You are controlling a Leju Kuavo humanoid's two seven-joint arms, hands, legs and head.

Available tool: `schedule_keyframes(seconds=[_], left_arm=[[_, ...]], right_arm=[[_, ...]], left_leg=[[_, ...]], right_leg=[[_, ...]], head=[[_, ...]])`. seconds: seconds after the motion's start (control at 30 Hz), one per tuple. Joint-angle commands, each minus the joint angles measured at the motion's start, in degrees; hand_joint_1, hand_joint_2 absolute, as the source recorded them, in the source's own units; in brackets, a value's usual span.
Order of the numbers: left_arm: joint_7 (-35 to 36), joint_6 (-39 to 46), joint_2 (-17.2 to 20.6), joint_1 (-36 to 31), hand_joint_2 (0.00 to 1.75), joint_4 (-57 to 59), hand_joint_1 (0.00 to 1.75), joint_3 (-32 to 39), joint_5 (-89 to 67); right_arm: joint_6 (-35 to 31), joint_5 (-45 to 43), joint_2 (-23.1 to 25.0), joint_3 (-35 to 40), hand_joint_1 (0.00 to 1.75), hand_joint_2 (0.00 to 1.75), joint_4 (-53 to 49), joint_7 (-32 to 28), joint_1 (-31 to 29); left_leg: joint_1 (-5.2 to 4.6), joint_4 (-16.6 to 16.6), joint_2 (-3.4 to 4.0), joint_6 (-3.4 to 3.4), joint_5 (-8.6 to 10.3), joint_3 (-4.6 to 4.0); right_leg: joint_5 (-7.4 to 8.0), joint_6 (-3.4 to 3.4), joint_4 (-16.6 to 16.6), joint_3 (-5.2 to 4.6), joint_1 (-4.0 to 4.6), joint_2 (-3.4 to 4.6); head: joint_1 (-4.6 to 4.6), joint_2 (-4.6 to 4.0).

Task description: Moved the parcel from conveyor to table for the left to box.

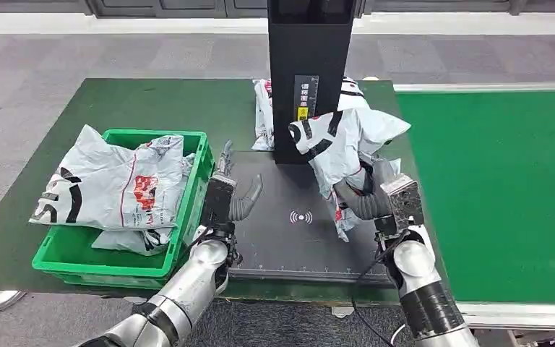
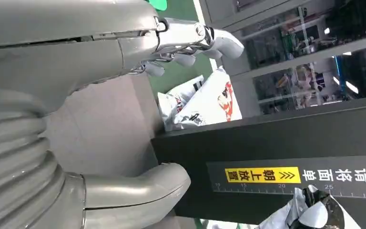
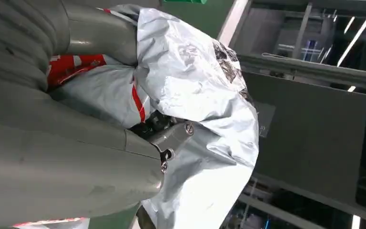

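The right hand [image 1: 376, 196] grips the crumpled grey plastic mailer parcel [image 1: 347, 144] over the black scanning pad [image 1: 289, 238], apparently not yet set down. The left hand [image 1: 227, 196] waits released beside the green plastic crate [image 1: 188, 238]; boxing remains.

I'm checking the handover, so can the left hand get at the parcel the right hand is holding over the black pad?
Probably yes. The left hand is open at the black pad's left edge, and the bare pad lies between it and the parcel held by the right hand. The black post stands behind.
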Motion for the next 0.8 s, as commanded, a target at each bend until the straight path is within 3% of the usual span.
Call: schedule_keyframes(seconds=[0.03, 0.4, 0.57, 0.6, 0.63, 0.67, 0.77, 0.8], left_arm=[[0.22, 0.06, 0.56, -2.65, 1.75, 3.42, 0.0, 0.75, -0.08], [0.22, 0.06, 0.56, -2.65, 1.75, 3.42, 0.0, 0.75, -0.08], [0.22, 0.3, 0.86, -1.87, 1.75, 2.43, 0.0, 0.45, -0.34], [0.22, 0.61, 0.97, -1.46, 1.75, 1.89, 0.0, 0.32, -0.57], [0.22, 0.85, 1.03, -1.06, 1.75, 1.38, 0.0, 0.12, -0.9], [0.22, 1.54, 1.05, -1.16, 1.75, 1.34, 0.0, -0.49, -1.7], [0.22, 2.65, 0.04, -2.75, 1.75, 3.21, 0.0, -0.75, -1.33], [0.22, 3.16, -0.04, -2.82, 1.75, 3.39, 0.0, -0.74, -1.24]], right_arm=[[-0.24, -0.2, -0.29, 4.3, 1.75, 1.75, 6.07, -0.01, -3.12], [-0.24, -0.2, -0.29, 4.3, 1.75, 1.75, 6.07, -0.01, -3.12], [4.24, 0.25, -1.25, 6.67, 1.75, 1.75, 9.85, 4.31, -3.02], [4.86, 2.83, -1.31, 8.03, 0.14, 1.75, 12.53, 4.99, -3.26], [4.9, 5.02, -0.4, 8.86, 0.0, 1.75, 16.41, 4.69, -3.68], [10.57, 9.73, -0.97, 13.69, 0.0, 1.75, 21.24, 9.93, -5.2], [8.55, 13.24, 2.74, 15.4, 0.0, 1.75, 34.43, 3.47, -7.88], [7.63, 14.42, 2.62, 16.08, 0.0, 0.0, 35.23, 3.01, -7.96]], left_leg=[[0.04, -0.04, 0.14, 0.01, -0.05, 0.12], [0.03, -0.04, 0.12, 0.05, -0.04, 0.08], [0.09, -0.14, 0.17, 0.07, -0.04, 0.19], [0.06, -0.09, 0.14, 0.05, -0.05, 0.14], [0.09, -0.13, 0.16, 0.07, -0.05, 0.2], [0.06, -0.08, 0.15, 0.05, -0.07, 0.17], [0.12, -0.13, 0.3, 0.05, -0.09, 0.28], [0.1, -0.19, 0.29, 0.06, -0.06, 0.31]], right_leg=[[0.01, 0.0, -0.07, 0.1, 0.05, 0.1], [0.0, 0.05, -0.09, 0.08, 0.02, 0.08], [0.04, 0.05, -0.25, 0.22, 0.09, 0.09], [0.01, 0.04, -0.17, 0.16, 0.06, 0.08], [0.03, 0.05, -0.25, 0.24, 0.09, 0.09], [0.0, 0.04, -0.16, 0.18, 0.06, 0.1], [0.05, 0.04, -0.25, 0.27, 0.11, 0.26], [0.06, 0.04, -0.3, 0.3, 0.1, 0.24]], head=[[-0.02, -0.02], [0.0, 0.0], [0.0, -0.02], [-0.02, -0.02], [0.0, -0.02], [-0.02, -0.02], [0.0, -0.02], [0.0, 0.0]])
